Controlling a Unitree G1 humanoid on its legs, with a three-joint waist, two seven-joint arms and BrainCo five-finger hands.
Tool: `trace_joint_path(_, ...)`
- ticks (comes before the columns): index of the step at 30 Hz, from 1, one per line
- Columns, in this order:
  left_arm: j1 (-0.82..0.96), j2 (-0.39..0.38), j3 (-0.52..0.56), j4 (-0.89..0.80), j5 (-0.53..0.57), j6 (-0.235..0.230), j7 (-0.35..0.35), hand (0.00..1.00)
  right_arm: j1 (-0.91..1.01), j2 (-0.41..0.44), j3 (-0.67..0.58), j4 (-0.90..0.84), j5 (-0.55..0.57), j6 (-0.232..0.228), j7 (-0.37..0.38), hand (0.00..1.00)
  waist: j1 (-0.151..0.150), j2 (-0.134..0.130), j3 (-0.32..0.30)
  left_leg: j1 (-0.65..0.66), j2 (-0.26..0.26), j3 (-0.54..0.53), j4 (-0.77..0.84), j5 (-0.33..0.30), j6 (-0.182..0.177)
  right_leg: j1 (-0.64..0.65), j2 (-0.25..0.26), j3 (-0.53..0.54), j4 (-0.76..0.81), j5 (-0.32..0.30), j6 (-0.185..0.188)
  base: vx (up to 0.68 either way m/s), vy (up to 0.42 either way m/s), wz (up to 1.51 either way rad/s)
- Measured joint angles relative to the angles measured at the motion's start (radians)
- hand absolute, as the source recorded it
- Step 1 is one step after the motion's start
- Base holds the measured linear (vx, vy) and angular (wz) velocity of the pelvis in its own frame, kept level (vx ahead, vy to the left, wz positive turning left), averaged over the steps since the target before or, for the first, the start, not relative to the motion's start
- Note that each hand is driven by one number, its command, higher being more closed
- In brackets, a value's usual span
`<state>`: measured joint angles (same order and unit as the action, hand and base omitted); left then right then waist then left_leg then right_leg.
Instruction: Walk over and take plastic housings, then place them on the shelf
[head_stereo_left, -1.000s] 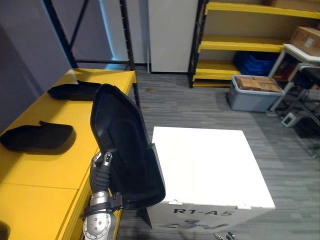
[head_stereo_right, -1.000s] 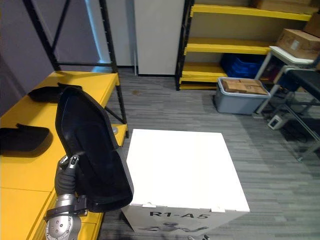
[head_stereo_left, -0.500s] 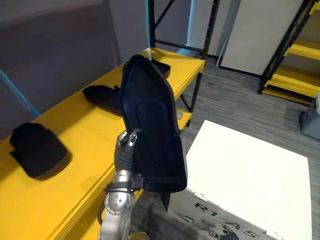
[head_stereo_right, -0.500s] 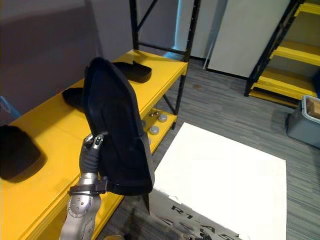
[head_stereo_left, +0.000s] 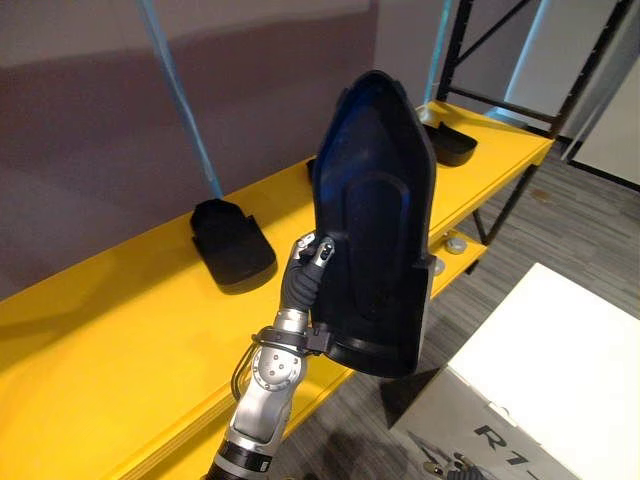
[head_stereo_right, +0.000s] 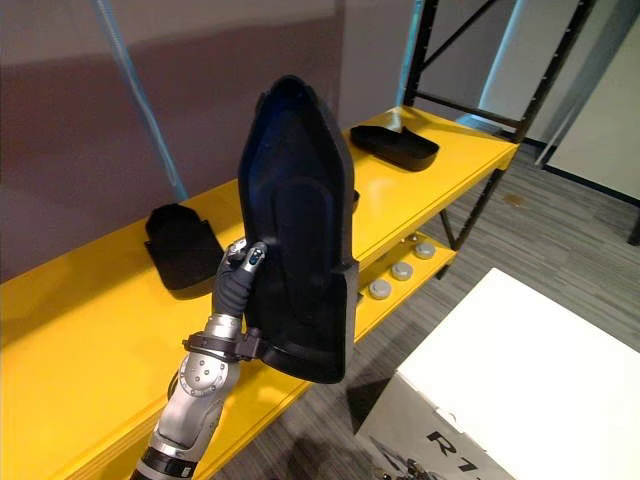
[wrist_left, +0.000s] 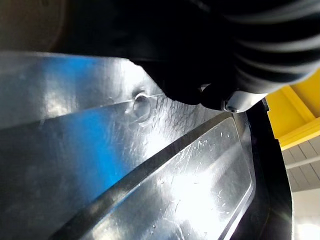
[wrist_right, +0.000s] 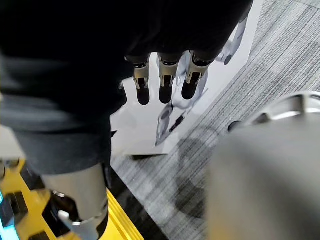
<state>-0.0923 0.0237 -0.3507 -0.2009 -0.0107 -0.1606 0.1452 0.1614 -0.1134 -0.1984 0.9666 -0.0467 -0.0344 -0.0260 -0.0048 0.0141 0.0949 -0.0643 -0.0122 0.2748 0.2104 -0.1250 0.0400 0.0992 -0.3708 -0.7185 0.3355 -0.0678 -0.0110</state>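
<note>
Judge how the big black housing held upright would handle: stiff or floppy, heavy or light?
Probably stiff: the housing holds its shape upright, gripped at one edge by the left hand. Likely light, being a thin hollow shell.

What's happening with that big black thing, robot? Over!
Left robot hand shut on black plastic housing, held upright by yellow shelf. Right robot hand open, empty. Other housings lie on the shelf.

Both eye views look down from the head, sharing the yellow shelf (head_stereo_left: 120, 340). The left wrist view sits very close against the housing (wrist_left: 150, 175).
</note>
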Motion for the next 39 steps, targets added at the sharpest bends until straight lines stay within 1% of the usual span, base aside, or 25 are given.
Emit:
trace_joint_path(1,0.005,0.001,-0.009,0.000,0.003,0.000,0.000,1.00,0.007,0.002,0.001,-0.004,0.000,0.000,0.001,0.00,-0.007,0.000,0.000,0.002,-0.008,-0.025,0.000,0.003,0.009,-0.021,-0.007,0.080,0.052,0.003,-0.023,-0.03,0.169,1.07)
trace_joint_path(2,0.013,0.004,-0.017,0.000,0.010,-0.001,0.001,1.00,0.029,0.000,0.000,-0.007,0.000,0.000,0.003,0.00,-0.019,0.007,0.001,0.008,-0.012,-0.074,0.001,0.011,0.030,-0.077,0.010,0.253,0.143,-0.017,-0.056,0.02,0.063,1.24)
trace_joint_path(3,0.018,0.009,-0.008,0.000,0.019,-0.003,0.005,1.00,0.042,0.012,0.000,-0.012,0.003,0.000,0.005,0.00,-0.028,0.006,0.008,0.002,-0.010,-0.129,0.003,0.016,0.038,-0.099,0.089,0.423,0.144,-0.100,-0.011,0.03,-0.001,1.30)
trace_joint_path(4,0.018,0.010,-0.005,0.000,0.025,-0.003,0.007,1.00,0.041,0.018,0.003,-0.014,0.003,-0.001,0.006,0.00,-0.030,0.000,0.009,-0.005,-0.011,-0.156,0.003,0.021,0.043,-0.113,0.132,0.495,0.141,-0.131,-0.010,0.03,-0.095,1.30)
trace_joint_path(6,0.016,0.010,0.019,-0.001,0.036,-0.003,0.033,1.00,0.056,0.035,0.005,-0.036,0.004,0.000,0.007,0.00,-0.027,-0.021,0.026,-0.024,-0.031,-0.261,0.005,0.044,0.050,-0.174,0.281,0.734,0.146,-0.197,0.000,0.00,-0.115,1.33)
trace_joint_path(8,0.026,0.009,0.020,-0.005,0.041,-0.003,0.049,1.00,0.091,0.038,0.016,-0.083,0.010,-0.001,0.007,0.00,-0.030,-0.026,0.026,-0.033,-0.062,-0.343,0.010,0.047,0.046,-0.189,0.329,0.812,0.143,-0.209,0.024,0.00,-0.141,1.43)
trace_joint_path(9,0.033,0.009,0.022,-0.013,0.045,-0.003,0.050,1.00,0.101,0.040,0.022,-0.095,0.013,-0.001,0.006,0.00,-0.028,-0.033,0.026,-0.032,-0.074,-0.360,0.015,0.046,0.045,-0.186,0.326,0.822,0.123,-0.208,0.027,0.00,-0.257,1.49)
trace_joint_path(10,0.055,0.009,0.033,-0.051,0.055,-0.004,0.050,1.00,0.107,0.051,0.040,-0.104,0.019,0.000,0.006,0.00,-0.013,-0.070,0.019,-0.036,-0.107,-0.362,0.025,0.041,0.041,-0.179,0.292,0.814,0.060,-0.208,0.027,0.01,-0.236,1.36)
trace_joint_path(11,0.088,-0.003,0.043,-0.084,0.060,-0.012,0.051,1.00,0.106,0.052,0.054,-0.107,0.023,0.001,0.008,0.00,-0.010,-0.076,0.021,-0.060,-0.107,-0.363,0.089,0.017,0.028,-0.171,0.270,0.760,0.054,-0.192,0.056,0.04,-0.272,1.35)
trace_joint_path(13,0.136,-0.016,0.052,-0.153,0.074,-0.014,0.049,1.00,0.106,0.038,0.060,-0.122,0.024,0.002,0.009,0.00,0.001,-0.052,0.007,-0.126,-0.051,-0.355,0.195,-0.026,-0.015,-0.139,0.296,0.665,0.020,-0.192,0.048,0.07,-0.156,1.19)
trace_joint_path(15,0.167,-0.012,0.073,-0.187,0.072,-0.019,0.048,1.00,0.098,0.039,0.080,-0.131,0.024,0.002,0.009,0.00,0.031,-0.059,-0.002,-0.122,-0.032,-0.357,0.196,-0.040,-0.021,-0.102,0.311,0.636,-0.017,-0.188,0.042,0.10,-0.098,0.52)
trace_joint_path(20,0.253,-0.013,0.142,-0.202,0.037,-0.021,0.047,1.00,0.060,0.075,0.102,-0.153,0.024,0.002,0.011,0.00,0.047,-0.086,-0.029,-0.121,-0.039,-0.388,0.188,-0.048,-0.027,-0.045,0.316,0.602,-0.079,-0.175,0.049,0.18,-0.050,0.24)
trace_joint_path(26,0.319,-0.013,0.169,-0.203,0.034,-0.014,0.043,1.00,0.049,0.121,0.140,-0.157,0.019,0.000,0.020,0.00,0.056,-0.091,-0.034,-0.098,-0.056,-0.420,0.185,-0.046,-0.031,0.004,0.312,0.575,-0.082,-0.158,0.051,0.07,0.013,0.36)
trace_joint_path(27,0.322,-0.013,0.172,-0.205,0.034,-0.013,0.044,1.00,0.046,0.120,0.135,-0.152,0.018,0.000,0.018,0.00,0.056,-0.094,-0.033,-0.115,-0.057,-0.403,0.189,-0.035,-0.046,0.004,0.305,0.562,-0.081,-0.158,0.051,-0.01,0.017,0.54)
trace_joint_path(28,0.323,-0.013,0.175,-0.206,0.033,-0.012,0.045,1.00,0.042,0.123,0.132,-0.144,0.016,-0.001,0.018,0.00,0.059,-0.106,-0.029,-0.122,-0.043,-0.362,0.188,-0.053,-0.050,-0.002,0.294,0.563,-0.084,-0.154,0.046,-0.04,0.009,0.39)
trace_joint_path(29,0.319,-0.012,0.191,-0.208,0.034,-0.015,0.046,1.00,0.021,0.118,0.128,-0.116,0.008,-0.002,0.016,0.00,0.054,-0.097,-0.029,-0.151,0.034,-0.232,0.229,-0.077,-0.029,-0.012,0.294,0.561,-0.085,-0.155,0.045,-0.05,-0.027,0.18)
trace_joint_path(31,0.282,-0.008,0.225,-0.137,0.035,-0.013,0.050,1.00,-0.017,0.098,0.117,-0.044,-0.007,-0.001,0.011,0.00,0.035,-0.101,-0.025,-0.199,0.189,-0.102,0.364,-0.107,-0.032,-0.026,0.251,0.553,-0.086,-0.156,0.043,-0.01,0.004,0.04)
trace_joint_path(32,0.276,-0.008,0.227,-0.124,0.035,-0.013,0.051,1.00,-0.019,0.095,0.113,-0.043,-0.008,-0.001,0.010,0.00,0.031,-0.102,-0.024,-0.199,0.204,-0.094,0.370,-0.107,-0.033,-0.027,0.241,0.549,-0.086,-0.156,0.043,0.03,0.146,0.06)
trace_joint_path(33,0.256,-0.008,0.227,-0.078,0.035,-0.011,0.059,1.00,-0.025,0.070,0.100,-0.040,-0.020,-0.001,0.008,0.00,-0.003,-0.098,-0.027,-0.199,0.272,-0.087,0.364,-0.103,-0.038,-0.028,0.195,0.539,-0.086,-0.156,0.044,0.02,0.266,0.16)
trace_joint_path(34,0.247,-0.009,0.223,-0.066,0.035,-0.011,0.060,1.00,-0.026,0.060,0.097,-0.034,-0.020,-0.001,0.007,0.00,-0.016,-0.094,-0.029,-0.197,0.296,-0.090,0.348,-0.100,-0.041,-0.027,0.178,0.538,-0.086,-0.156,0.045,0.04,0.458,0.29)
trace_joint_path(35,0.224,-0.008,0.210,-0.049,0.035,-0.011,0.062,1.00,-0.025,0.042,0.085,-0.025,-0.021,0.001,0.006,0.00,-0.032,-0.087,-0.033,-0.187,0.333,-0.108,0.293,-0.072,-0.061,-0.024,0.148,0.530,-0.085,-0.150,0.068,0.07,0.572,0.38)
trace_joint_path(36,0.197,-0.011,0.196,-0.042,0.035,-0.011,0.065,1.00,-0.016,0.028,0.063,-0.005,-0.021,0.003,0.004,0.00,-0.043,-0.063,-0.042,-0.171,0.360,-0.132,0.203,0.035,-0.064,-0.016,0.129,0.510,-0.089,-0.142,0.102,0.08,0.541,0.48)
trace_joint_path(37,0.175,-0.014,0.184,-0.038,0.035,-0.012,0.069,1.00,-0.007,0.017,0.040,0.008,-0.021,0.006,0.002,0.00,-0.047,-0.044,-0.050,-0.158,0.354,-0.159,0.168,0.055,-0.170,-0.002,0.115,0.504,-0.109,-0.132,0.138,0.12,0.631,0.46)
trace_joint_path(38,0.159,-0.009,0.183,-0.034,0.034,-0.013,0.069,1.00,-0.008,0.019,0.032,0.022,-0.021,0.010,0.000,0.00,-0.051,-0.051,-0.054,-0.157,0.338,-0.157,0.156,0.023,-0.234,0.007,0.095,0.495,-0.127,-0.115,0.166,0.11,0.534,0.43)
trace_joint_path(39,0.125,0.033,0.185,-0.014,0.033,-0.013,0.075,1.00,-0.017,0.058,0.021,0.054,-0.021,0.015,0.002,0.00,-0.053,-0.095,-0.051,-0.177,0.282,-0.149,0.176,0.014,-0.232,0.011,0.042,0.486,-0.156,-0.060,0.193,0.12,0.610,0.31)
